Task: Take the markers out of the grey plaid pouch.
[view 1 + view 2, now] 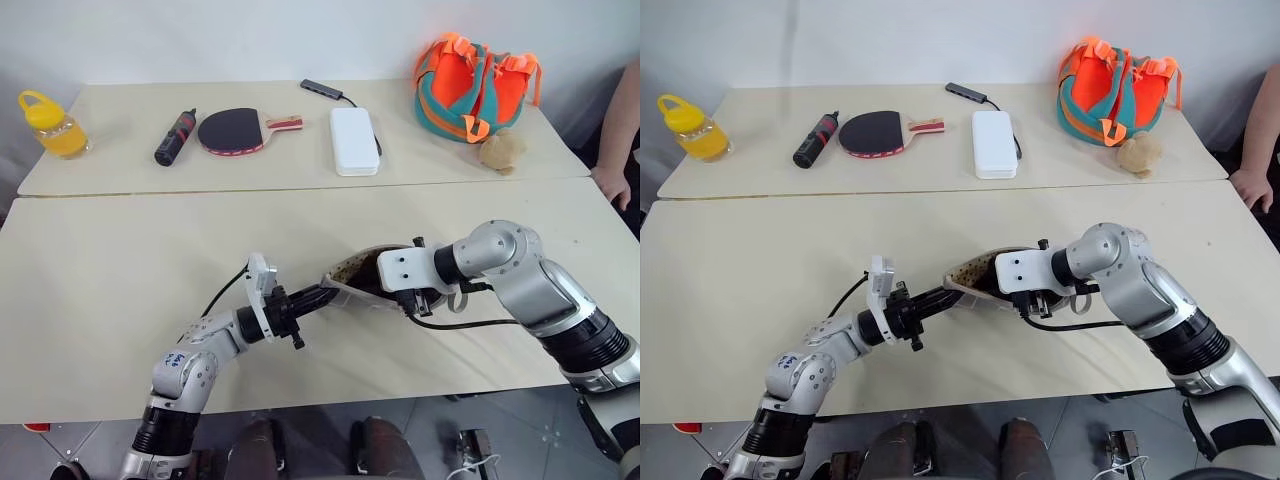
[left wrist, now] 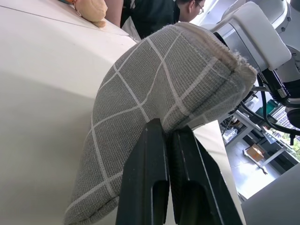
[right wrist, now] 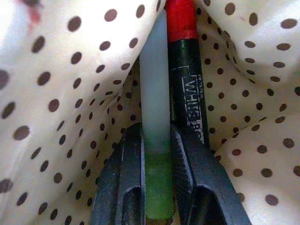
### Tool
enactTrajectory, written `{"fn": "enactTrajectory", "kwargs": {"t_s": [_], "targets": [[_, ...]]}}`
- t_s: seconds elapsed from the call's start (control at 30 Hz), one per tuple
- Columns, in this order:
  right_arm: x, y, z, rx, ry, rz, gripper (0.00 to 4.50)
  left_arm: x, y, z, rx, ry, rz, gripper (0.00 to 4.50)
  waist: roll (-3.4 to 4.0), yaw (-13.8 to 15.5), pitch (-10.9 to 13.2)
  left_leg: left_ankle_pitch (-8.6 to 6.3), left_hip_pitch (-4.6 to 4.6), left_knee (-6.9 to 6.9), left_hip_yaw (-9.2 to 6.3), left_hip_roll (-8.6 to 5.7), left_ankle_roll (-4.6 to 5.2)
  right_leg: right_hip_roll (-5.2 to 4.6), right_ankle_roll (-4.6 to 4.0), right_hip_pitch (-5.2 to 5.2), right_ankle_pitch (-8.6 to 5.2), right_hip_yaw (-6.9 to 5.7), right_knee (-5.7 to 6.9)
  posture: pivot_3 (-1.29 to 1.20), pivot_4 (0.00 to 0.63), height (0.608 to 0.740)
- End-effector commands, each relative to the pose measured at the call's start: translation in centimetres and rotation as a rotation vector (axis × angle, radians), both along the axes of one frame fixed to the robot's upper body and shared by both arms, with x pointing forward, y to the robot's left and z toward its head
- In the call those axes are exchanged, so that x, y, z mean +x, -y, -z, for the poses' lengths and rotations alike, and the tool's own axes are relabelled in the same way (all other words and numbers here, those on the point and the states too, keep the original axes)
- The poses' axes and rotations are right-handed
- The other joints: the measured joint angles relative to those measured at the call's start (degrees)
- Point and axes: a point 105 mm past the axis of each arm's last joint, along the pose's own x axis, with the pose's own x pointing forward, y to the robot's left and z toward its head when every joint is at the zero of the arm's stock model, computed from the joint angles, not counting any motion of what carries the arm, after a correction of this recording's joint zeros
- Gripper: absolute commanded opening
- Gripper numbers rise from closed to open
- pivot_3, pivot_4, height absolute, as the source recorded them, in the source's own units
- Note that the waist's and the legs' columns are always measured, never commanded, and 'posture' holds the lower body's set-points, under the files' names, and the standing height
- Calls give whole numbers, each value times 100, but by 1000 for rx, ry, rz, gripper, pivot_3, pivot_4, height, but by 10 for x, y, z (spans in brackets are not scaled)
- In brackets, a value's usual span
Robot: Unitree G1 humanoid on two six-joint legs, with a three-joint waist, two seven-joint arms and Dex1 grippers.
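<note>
A lab or office workroom; two plain beige tables (image 1: pixel 120 250) pushed together against a bare white wall (image 1: pixel 250 40); a person (image 2: pixel 154 14) beyond the left gripper (image 2: pixel 168 136); desks behind.

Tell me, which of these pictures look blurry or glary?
Right wrist view: the pale mint green marker is soft and out of focus so near the lens, while the dotted lining is sharper. Left wrist view: bright window glare behind the grey plaid pouch. Head views: evenly lit.
</note>
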Motion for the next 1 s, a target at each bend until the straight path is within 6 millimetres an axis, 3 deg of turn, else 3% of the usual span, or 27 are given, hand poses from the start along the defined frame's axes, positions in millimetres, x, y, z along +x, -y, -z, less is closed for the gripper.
{"fn": "enactTrajectory", "kwargs": {"t_s": [0.03,0.2,0.33,0.5,0.77,1.0], "targets": [[0,-6,-19,60,48,-20,391,1,-3,-1,11,23,-12,0,0,0,0,0,0,0,0,0,0,0,0,0,0,0,0,0,150,740],[0,-7,-39,149,67,-21,391,3,-5,-4,34,69,-28,0,0,9,0,0,-2,0,0,-1,0,0,0,0,0,0,-1,0,150,740],[-6,-9,-72,304,63,-20,391,7,-7,-14,58,132,-48,0,0,20,0,0,-6,0,-4,-1,1,-2,0,-2,0,-4,-2,0,150,740],[-4,1,-82,315,82,10,391,10,-12,-16,80,164,-70,0,0,17,0,-1,-7,-9,-6,-3,1,-2,0,-1,0,-8,-11,0,150,740],[-4,10,-84,305,85,27,391,33,-34,-28,101,261,-221,0,0,15,0,-1,-8,-15,-6,-2,1,-1,0,0,0,-12,-23,0,150,740],[-6,2,-122,530,107,7,391,30,-40,-22,132,261,-221,0,0,16,0,0,-9,-15,-5,-2,1,-1,0,-3,0,-12,-18,0,150,740]]}}
